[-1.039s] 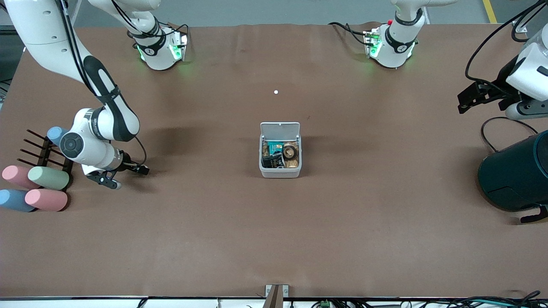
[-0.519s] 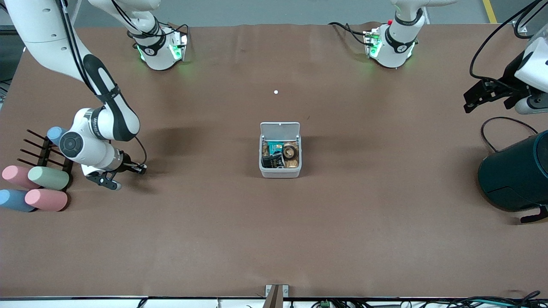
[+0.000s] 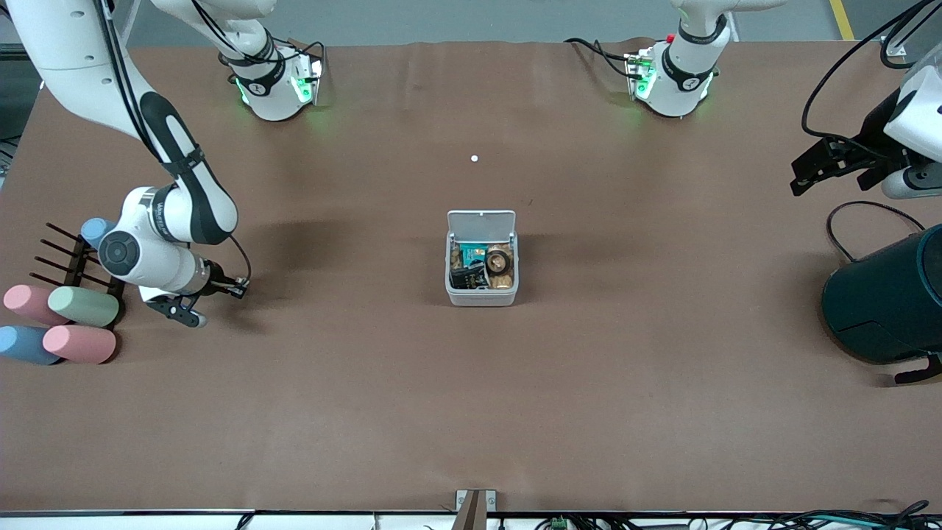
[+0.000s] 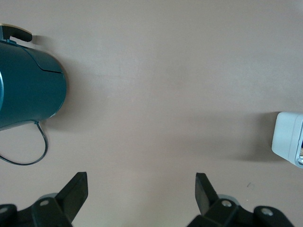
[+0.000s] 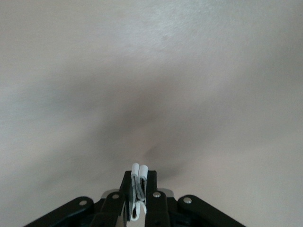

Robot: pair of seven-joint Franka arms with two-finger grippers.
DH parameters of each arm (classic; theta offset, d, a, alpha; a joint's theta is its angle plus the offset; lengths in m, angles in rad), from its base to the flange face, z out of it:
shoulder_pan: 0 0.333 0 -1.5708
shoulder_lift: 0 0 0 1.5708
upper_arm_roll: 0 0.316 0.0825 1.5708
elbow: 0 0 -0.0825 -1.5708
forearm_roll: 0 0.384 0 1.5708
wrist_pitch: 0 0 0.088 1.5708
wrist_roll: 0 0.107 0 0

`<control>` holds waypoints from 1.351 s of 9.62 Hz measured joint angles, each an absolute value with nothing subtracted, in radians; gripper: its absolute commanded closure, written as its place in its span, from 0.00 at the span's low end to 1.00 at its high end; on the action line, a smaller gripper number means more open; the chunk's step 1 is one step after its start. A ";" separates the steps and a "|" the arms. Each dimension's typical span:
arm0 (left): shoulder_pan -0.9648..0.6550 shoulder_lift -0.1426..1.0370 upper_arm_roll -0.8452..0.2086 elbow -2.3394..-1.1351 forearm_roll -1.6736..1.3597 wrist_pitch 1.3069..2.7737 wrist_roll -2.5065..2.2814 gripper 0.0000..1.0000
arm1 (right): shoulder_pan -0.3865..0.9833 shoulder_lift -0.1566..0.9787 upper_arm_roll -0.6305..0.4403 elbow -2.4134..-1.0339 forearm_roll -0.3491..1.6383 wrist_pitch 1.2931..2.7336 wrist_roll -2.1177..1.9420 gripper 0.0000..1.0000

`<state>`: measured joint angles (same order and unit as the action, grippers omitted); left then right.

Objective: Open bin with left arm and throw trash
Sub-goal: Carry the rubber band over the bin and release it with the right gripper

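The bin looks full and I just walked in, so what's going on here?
A small white item is being handled. The bin stands mid-table, its lid up and some trash inside. The left gripper is open and empty over bare table near the dark-teal container. The right gripper is shut on the white item, beside the pastel cylinders.

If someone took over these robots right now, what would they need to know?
Left pincer: open, empty, up over the table at the left arm's end, near the dark-teal container.
Right pincer: shut on a small white item, low at the right arm's end beside the pastel cylinders.
Bin: mid-table, lid up, trash inside.
Done: bin opened, some trash in.
Left: the white item still has to go in the bin; no loose trash is visible on the table.
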<state>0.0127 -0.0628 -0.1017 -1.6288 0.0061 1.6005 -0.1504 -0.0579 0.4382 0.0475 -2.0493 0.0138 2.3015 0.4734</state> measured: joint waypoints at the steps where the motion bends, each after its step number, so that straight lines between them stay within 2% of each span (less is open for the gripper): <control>1: 0.012 -0.055 -0.102 -1.620 0.006 1.601 -0.148 0.00 | -0.029 0.411 0.078 -1.971 0.017 2.183 0.585 1.00; 3: 0.001 -0.022 -0.103 -1.571 0.006 1.601 -0.146 0.00 | 0.091 0.376 0.139 -1.767 0.079 1.991 0.835 1.00; 4: -0.004 0.008 -0.104 -1.534 0.006 1.601 -0.146 0.00 | 0.175 0.375 0.150 -1.671 0.124 1.942 0.957 1.00; 6: -0.004 0.063 -0.104 -1.472 0.005 1.594 -0.146 0.00 | 0.335 0.414 0.154 -1.548 0.150 1.938 1.180 1.00; 8: -0.003 0.069 -0.107 -1.463 0.005 1.545 -0.146 0.00 | 0.457 0.515 0.153 -1.447 0.151 2.036 1.355 0.99; 11: -0.001 0.042 -0.109 -1.494 0.005 1.540 -0.146 0.00 | 0.562 0.629 0.151 -1.407 0.151 2.301 1.538 0.99; 13: -0.001 -0.003 -0.109 -1.547 0.005 1.552 -0.146 0.00 | 0.594 0.653 0.151 -1.401 0.151 2.340 1.567 0.97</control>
<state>-0.0005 -0.0028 -0.1092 -1.5474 0.0052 1.5520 -0.1462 0.5935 0.6533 0.1508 -1.4011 0.1510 2.3399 1.5670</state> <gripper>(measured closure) 0.000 0.863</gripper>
